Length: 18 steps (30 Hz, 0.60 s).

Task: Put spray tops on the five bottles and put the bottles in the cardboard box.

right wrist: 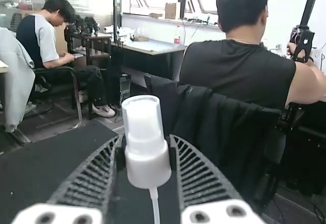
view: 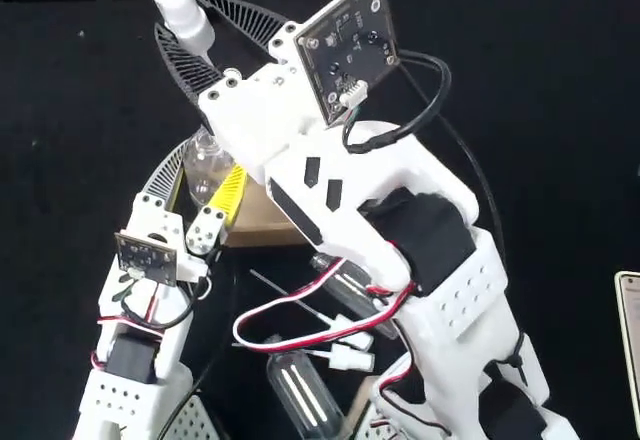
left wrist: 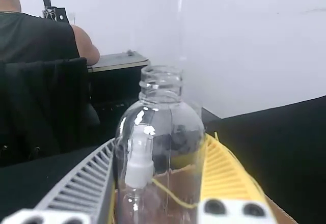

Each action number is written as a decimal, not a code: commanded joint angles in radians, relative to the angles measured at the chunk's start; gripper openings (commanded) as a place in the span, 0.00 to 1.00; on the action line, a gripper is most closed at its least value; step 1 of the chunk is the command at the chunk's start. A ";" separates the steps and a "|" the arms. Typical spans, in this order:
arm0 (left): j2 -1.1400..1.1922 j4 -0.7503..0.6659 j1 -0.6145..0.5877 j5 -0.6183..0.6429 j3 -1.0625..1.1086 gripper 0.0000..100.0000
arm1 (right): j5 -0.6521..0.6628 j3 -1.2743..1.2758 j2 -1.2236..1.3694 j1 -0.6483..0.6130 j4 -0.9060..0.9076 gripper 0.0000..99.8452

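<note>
We've got the bottle (left wrist: 160, 147) in our left claw (left wrist: 160, 141), spray top (right wrist: 143, 119) in right claw (right wrist: 146, 147); tilted, its tube (right wrist: 153, 206) could miss the neck (left wrist: 161, 84).

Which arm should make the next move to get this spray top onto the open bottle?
Right. The right gripper is shut on the spray top, while the left gripper holds the uncapped bottle upright, neck open. Lowering the top onto the held bottle looks simplest.
</note>
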 commanded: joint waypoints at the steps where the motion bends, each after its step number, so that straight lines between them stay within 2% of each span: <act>1: -0.014 -0.005 0.007 -0.002 0.024 0.04 | -0.008 0.001 -0.039 0.020 -0.048 0.01; 7: -0.014 -0.005 0.007 0.000 0.024 0.04 | -0.052 -0.028 -0.039 -0.011 -0.040 0.01; 18: -0.014 -0.005 0.007 0.000 0.024 0.04 | -0.055 0.035 -0.044 -0.026 -0.038 0.01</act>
